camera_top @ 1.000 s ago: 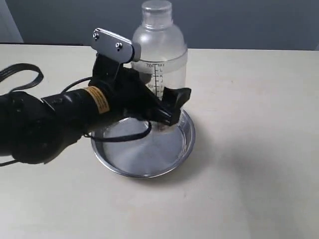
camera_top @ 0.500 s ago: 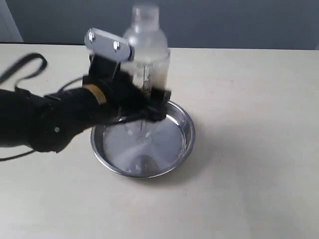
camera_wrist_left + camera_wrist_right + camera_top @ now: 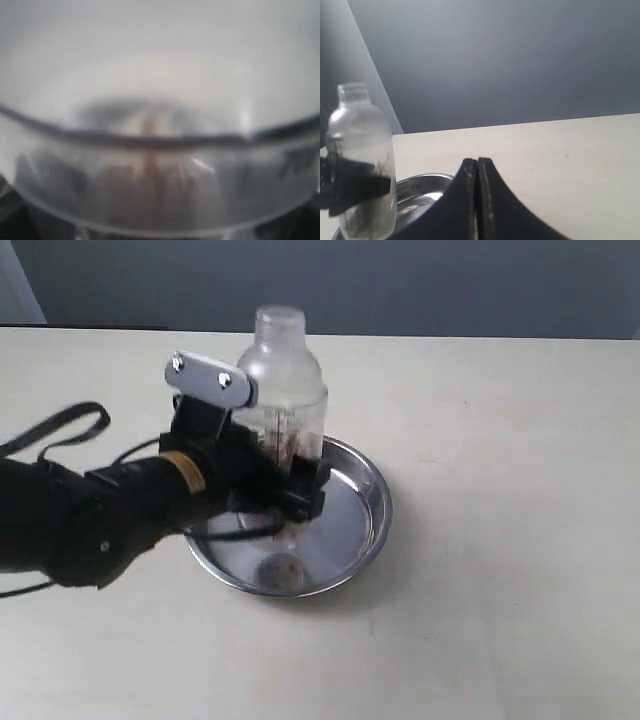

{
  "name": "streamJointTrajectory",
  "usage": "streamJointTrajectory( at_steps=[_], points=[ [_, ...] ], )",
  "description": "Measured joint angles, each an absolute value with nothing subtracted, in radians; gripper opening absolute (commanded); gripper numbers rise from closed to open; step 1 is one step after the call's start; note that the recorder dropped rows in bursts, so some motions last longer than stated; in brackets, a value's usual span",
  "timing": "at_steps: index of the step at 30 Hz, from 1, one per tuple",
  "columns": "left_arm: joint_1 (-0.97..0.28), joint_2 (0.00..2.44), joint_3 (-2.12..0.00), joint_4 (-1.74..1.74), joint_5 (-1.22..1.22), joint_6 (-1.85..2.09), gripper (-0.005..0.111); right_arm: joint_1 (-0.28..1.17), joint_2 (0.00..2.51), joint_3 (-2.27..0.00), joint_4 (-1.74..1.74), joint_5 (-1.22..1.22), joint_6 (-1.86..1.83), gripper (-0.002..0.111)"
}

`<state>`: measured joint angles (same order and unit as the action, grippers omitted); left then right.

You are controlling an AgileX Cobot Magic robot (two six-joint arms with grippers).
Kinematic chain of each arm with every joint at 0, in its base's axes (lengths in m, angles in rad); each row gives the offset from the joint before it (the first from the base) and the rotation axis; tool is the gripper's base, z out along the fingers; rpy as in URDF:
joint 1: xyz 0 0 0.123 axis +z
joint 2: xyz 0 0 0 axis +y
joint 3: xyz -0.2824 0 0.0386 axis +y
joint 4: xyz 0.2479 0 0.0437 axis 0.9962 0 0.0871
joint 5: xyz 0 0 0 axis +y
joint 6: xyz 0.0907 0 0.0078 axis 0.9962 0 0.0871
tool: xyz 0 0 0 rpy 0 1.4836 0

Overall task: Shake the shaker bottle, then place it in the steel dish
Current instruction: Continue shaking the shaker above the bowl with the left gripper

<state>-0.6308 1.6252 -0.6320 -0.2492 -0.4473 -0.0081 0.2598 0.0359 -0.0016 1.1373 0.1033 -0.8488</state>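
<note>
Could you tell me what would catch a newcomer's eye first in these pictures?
First the clear shaker bottle, upright near the middle of the table, clamped in the jaws of the black left gripper right over the shiny steel dish; whether its base touches the dish is hidden. Only a blurred brownish tint shows in it. In the right wrist view the right gripper sits apart, jaws shut on nothing.

My left gripper holds the clear bottle upright. It is over the shiny dish.
</note>
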Motion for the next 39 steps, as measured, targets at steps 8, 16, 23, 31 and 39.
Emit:
streamJointTrajectory(
  at_steps=[8, 16, 23, 31, 39],
  points=[
    [-0.653, 1.492, -0.706, -0.228, -0.484, 0.098, 0.000, 0.260, 0.036, -0.002, 1.137, 0.103, -0.849, -0.001],
    [-0.686, 1.576, -0.618, -0.260, -0.420, 0.064, 0.000, 0.260, 0.036, -0.002, 1.137, 0.103, -0.849, -0.001],
    [-0.636, 1.586, -0.673, -0.421, -0.473, 0.248, 0.000, 0.260, 0.036, -0.002, 1.137, 0.103, -0.849, -0.001],
    [-0.709, 1.488, -0.701, -0.315, -0.482, 0.212, 0.000, 0.260, 0.036, -0.002, 1.137, 0.103, -0.849, -0.001],
    [-0.685, 1.644, -0.629, -0.354, -0.459, 0.157, 0.000, 0.260, 0.036, -0.002, 1.137, 0.103, -0.849, -0.001]
  ],
)
